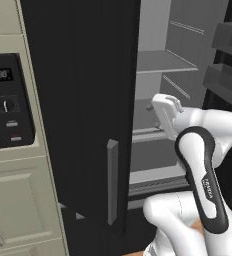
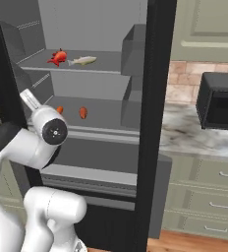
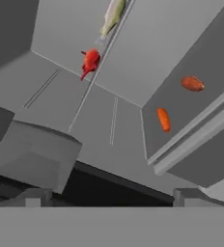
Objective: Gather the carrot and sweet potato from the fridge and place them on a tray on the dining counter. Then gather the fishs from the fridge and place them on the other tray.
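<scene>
Gripper jaws spread, empty, inside the fridge; likely step: reach the carrot, then pinch it.

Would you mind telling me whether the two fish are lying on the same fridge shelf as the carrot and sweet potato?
No, the red fish and pale fish lie on the shelf above the one holding the carrot and sweet potato.

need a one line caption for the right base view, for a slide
Open fridge: red fish and pale fish on the upper shelf, carrot and sweet potato below.
</scene>
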Available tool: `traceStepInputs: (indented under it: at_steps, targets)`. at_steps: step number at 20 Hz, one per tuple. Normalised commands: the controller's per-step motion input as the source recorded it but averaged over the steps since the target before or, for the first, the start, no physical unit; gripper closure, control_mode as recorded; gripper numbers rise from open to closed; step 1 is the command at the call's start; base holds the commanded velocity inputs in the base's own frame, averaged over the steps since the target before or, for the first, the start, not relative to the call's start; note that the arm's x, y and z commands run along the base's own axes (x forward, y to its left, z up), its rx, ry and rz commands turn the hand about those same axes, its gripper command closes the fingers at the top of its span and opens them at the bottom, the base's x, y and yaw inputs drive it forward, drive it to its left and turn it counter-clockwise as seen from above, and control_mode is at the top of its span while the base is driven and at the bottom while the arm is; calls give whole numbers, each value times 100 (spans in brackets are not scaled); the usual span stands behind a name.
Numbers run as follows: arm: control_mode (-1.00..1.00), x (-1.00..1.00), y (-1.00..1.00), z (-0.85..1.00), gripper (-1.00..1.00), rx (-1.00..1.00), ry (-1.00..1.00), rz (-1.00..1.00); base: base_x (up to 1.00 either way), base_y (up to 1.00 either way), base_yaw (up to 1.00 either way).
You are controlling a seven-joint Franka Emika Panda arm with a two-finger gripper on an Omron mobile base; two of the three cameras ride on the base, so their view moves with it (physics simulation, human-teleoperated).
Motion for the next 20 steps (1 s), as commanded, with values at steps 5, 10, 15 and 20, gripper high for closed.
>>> traceStepInputs:
  at_steps: [5, 10, 15, 20]
  targets:
    - [-100, 49, 21, -26, -100, 13, 5, 0, 0, 0, 0]
    - [-100, 53, 22, -24, -100, 13, 6, 0, 0, 0, 0]
    - [-100, 50, 16, -26, -100, 16, 1, 10, 0, 0, 0]
    - [-100, 37, 16, -25, -100, 14, 0, 19, 0, 0, 0]
